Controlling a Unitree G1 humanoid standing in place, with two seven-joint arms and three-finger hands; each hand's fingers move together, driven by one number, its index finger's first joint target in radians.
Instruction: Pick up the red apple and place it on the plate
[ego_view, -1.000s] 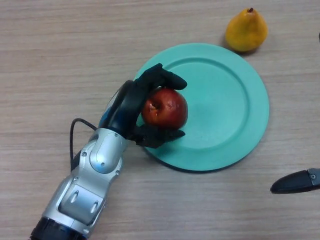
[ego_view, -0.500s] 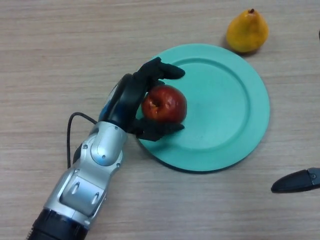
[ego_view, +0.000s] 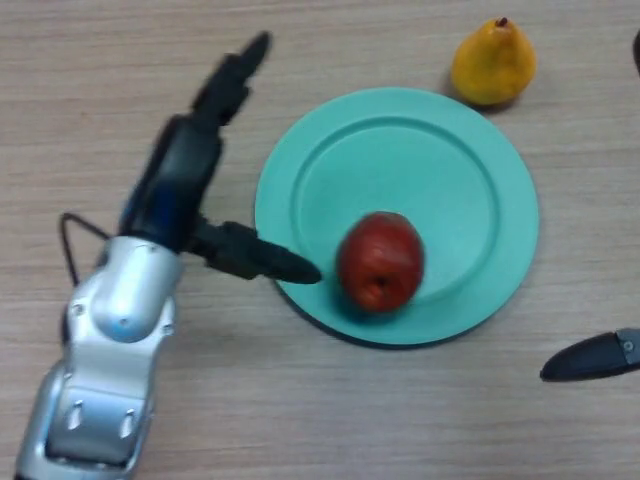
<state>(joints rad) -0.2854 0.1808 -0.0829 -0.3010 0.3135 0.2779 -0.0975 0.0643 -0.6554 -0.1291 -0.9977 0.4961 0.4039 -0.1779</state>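
Note:
The red apple (ego_view: 381, 260) lies on the teal plate (ego_view: 460, 170), near the plate's front rim, with nothing touching it. My left hand (ego_view: 185, 180) is off to the plate's left, open, its fingers stretched up and away and its thumb (ego_view: 262, 260) pointing toward the apple with a small gap between them. Only a black tip of my right hand (ego_view: 592, 357) shows at the right edge of the view, above the table.
A yellow pear (ego_view: 492, 62) stands on the wooden table just beyond the plate's far right rim. My left forearm (ego_view: 105, 370) rises from the lower left corner.
My left hand let go of the apple, spread its fingers and pulled back to the left. The apple has rolled toward the plate's front rim. The right hand has not moved.

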